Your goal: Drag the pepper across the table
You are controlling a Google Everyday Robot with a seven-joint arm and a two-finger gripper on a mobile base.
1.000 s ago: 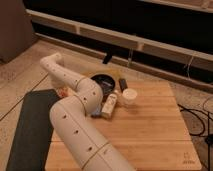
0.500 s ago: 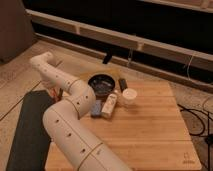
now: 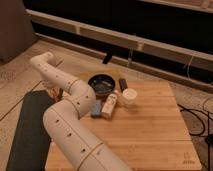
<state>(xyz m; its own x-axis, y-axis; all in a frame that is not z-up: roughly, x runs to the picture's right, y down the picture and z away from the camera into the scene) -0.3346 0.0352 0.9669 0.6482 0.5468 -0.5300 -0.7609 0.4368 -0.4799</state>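
The pale bamboo-wood surface (image 3: 150,135) looks smooth and matt, with plank seams. The claw (image 3: 55,94), beside its left edge, ends a glossy perforated white plastic arm (image 3: 75,130).

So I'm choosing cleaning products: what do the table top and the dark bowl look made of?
The table looks like pale bamboo or wood board, matt, with plank seams showing. The dark bowl looks glossy, perhaps glazed ceramic or plastic; a sheen marks its rim. The gripper hangs at the table's left edge.
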